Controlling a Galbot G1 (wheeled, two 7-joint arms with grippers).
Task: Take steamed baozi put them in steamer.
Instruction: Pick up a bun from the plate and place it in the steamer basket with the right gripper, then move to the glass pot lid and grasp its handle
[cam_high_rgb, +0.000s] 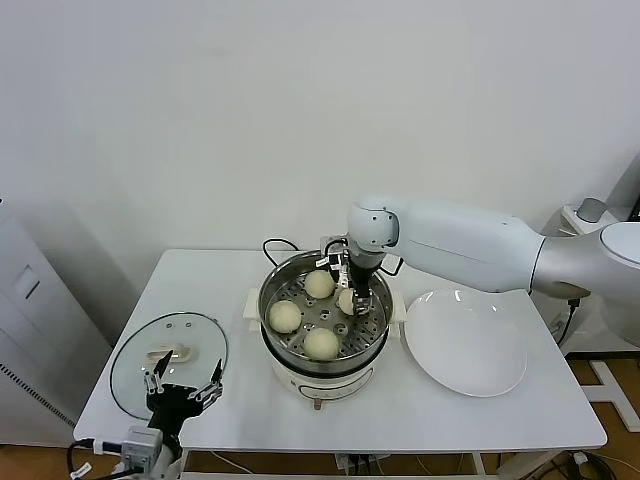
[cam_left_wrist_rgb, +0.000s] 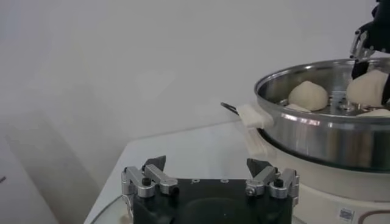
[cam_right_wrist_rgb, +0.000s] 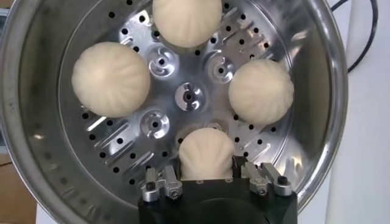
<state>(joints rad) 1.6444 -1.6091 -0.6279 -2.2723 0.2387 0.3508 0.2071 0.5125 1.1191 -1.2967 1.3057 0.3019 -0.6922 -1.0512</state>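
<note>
1. Over the steamer (cam_high_rgb: 322, 322), I have the right gripper (cam_right_wrist_rgb: 207, 176) lowered onto the perforated tray, its fingers (cam_right_wrist_rgb: 159, 182) narrowly set either side of one baozi (cam_right_wrist_rgb: 206, 153).
2. All four steamed baozi (cam_high_rgb: 320, 284) sit inside the pot.
3. I see the left gripper (cam_left_wrist_rgb: 207, 173) parked wide open over the glass lid (cam_high_rgb: 168, 362).
4. White plate (cam_high_rgb: 466, 342) lies beside the steamer.

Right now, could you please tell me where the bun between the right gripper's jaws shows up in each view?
Head view: the held bun sits on the right side of the steamer, under the right gripper.
Left wrist view: at the far right edge, above the rim.
Right wrist view: low centre, between the jaws.
Shared landmark: the steamer's shiny rim.
</note>
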